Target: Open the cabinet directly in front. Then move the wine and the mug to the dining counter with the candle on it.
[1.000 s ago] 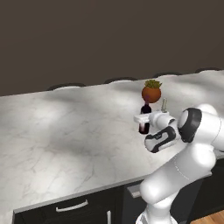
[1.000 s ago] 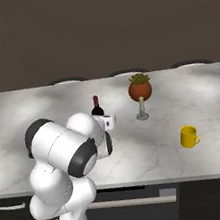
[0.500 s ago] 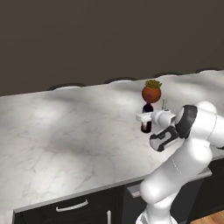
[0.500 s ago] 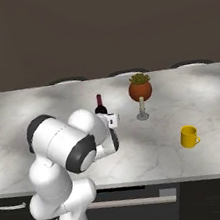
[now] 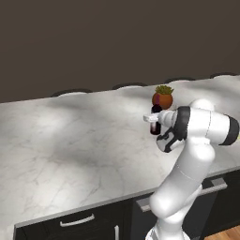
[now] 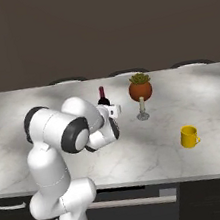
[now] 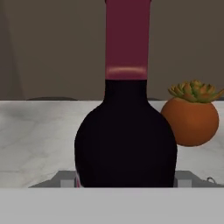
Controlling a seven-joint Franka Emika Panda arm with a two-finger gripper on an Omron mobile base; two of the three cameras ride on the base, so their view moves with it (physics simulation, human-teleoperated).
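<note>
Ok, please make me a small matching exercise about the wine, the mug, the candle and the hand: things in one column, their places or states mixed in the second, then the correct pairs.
Things:
1. wine
2. mug
3. candle
4. hand

Places or states:
A. stands alone on the dining counter, nearest its front edge
B. on a thin pale stem, potted plant behind it
C. dark bottle with red neck, between the fingers
D. at the bottle, jaws closed on it

Pairs: 1-C, 2-A, 3-B, 4-D
</note>
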